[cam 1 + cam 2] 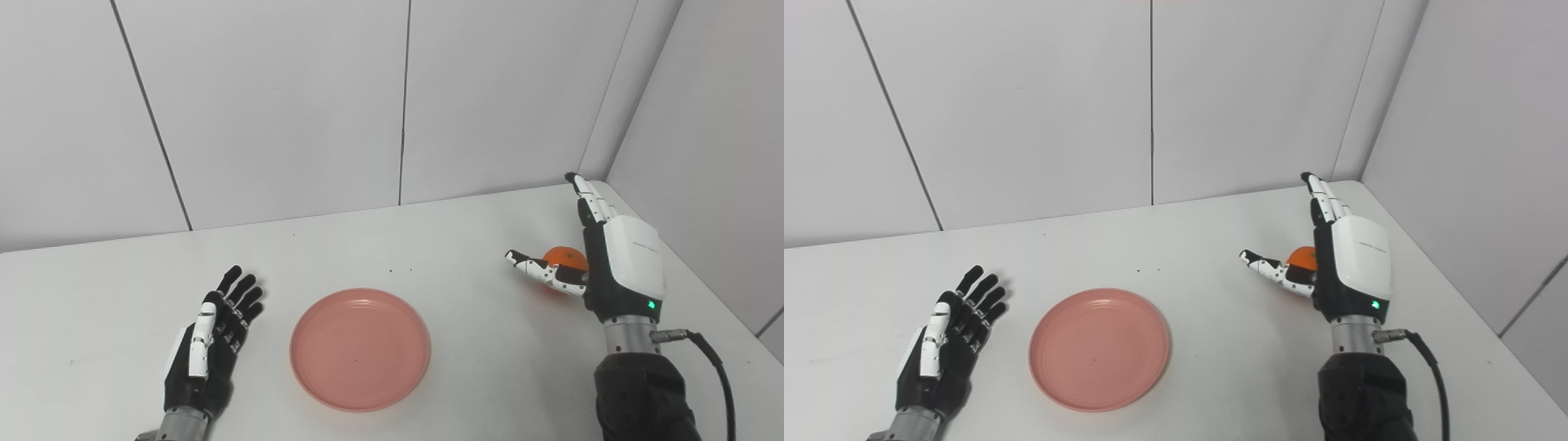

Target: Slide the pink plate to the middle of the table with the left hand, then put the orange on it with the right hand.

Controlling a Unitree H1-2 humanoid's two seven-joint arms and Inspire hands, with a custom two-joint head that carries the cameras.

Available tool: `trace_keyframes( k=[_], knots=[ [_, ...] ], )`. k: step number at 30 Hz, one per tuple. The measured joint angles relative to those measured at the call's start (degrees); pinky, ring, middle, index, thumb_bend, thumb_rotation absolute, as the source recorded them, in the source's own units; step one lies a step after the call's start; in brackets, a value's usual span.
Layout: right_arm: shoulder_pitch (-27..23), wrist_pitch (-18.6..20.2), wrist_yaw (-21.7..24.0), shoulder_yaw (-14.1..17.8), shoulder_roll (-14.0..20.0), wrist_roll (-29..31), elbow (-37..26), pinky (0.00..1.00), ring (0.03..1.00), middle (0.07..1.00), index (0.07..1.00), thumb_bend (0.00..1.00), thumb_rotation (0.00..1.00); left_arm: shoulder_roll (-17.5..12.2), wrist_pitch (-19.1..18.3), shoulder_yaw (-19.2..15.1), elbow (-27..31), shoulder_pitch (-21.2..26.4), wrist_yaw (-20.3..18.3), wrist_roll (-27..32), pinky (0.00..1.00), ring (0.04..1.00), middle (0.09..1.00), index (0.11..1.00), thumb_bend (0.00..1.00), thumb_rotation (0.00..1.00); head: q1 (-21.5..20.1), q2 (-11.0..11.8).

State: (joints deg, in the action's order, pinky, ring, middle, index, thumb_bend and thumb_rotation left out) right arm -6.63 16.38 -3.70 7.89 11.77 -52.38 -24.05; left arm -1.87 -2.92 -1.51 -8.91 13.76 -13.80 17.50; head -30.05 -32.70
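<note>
The pink plate [360, 348] lies flat and empty on the white table near its front middle. My left hand [211, 343] rests open, palm up, just left of the plate and apart from it. The orange [565, 258] sits on the table at the right, partly hidden behind my right hand [603, 257]. That hand is open and upright, fingers straight, thumb stretched out in front of the orange. The orange lies in the crook between thumb and palm; the fingers are not closed on it.
The white table [429, 245] meets grey wall panels at the back and on the right, forming a corner just behind the right hand. A black cable [716, 367] runs from the right wrist toward the table's right edge.
</note>
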Motion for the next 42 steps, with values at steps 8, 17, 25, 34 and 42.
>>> trace_keyframes(
  k=[8, 17, 25, 34, 42],
  knots=[
    [-0.3, 2.4, 1.5, 1.1, 0.3, -0.7, 1.0, 0.73, 0.846, 0.901, 0.903, 1.00, 0.54, -1.0, -0.1, -0.8, -0.5, 0.2, -1.2, 1.9, 0.96, 0.934, 0.934, 0.916, 0.33, 1.00, -4.0, 0.5],
    [-1.2, 6.8, 3.9, 1.1, 1.6, -1.4, 3.7, 0.73, 0.856, 0.905, 0.903, 1.00, 0.52, -2.3, -0.3, -1.7, -1.2, 0.6, -2.6, 3.5, 0.96, 0.939, 0.942, 0.927, 0.33, 1.00, -5.6, 1.5],
    [-1.6, 9.3, 5.8, 1.1, 2.3, -1.0, 5.7, 0.70, 0.839, 0.906, 0.899, 1.00, 0.51, -2.5, -0.4, -1.8, -1.1, 0.6, -3.0, 3.5, 0.97, 0.944, 0.952, 0.939, 0.33, 1.00, -5.2, 1.8],
    [-2.8, 10.3, 7.4, 1.7, 2.4, 0.1, 9.1, 0.70, 0.845, 0.910, 0.902, 1.00, 0.49, -2.9, -0.6, -2.0, -0.6, 0.2, -3.1, 3.6, 0.96, 0.938, 0.945, 0.931, 0.32, 1.00, -5.5, 1.9],
    [-3.2, 10.3, 7.2, 1.9, 2.5, 2.9, 12.1, 0.73, 0.863, 0.917, 0.908, 1.00, 0.46, -3.4, -1.0, -2.2, 0.0, -0.3, -3.1, 4.0, 0.97, 0.941, 0.950, 0.937, 0.32, 1.00, -5.8, 1.9]
  ],
)
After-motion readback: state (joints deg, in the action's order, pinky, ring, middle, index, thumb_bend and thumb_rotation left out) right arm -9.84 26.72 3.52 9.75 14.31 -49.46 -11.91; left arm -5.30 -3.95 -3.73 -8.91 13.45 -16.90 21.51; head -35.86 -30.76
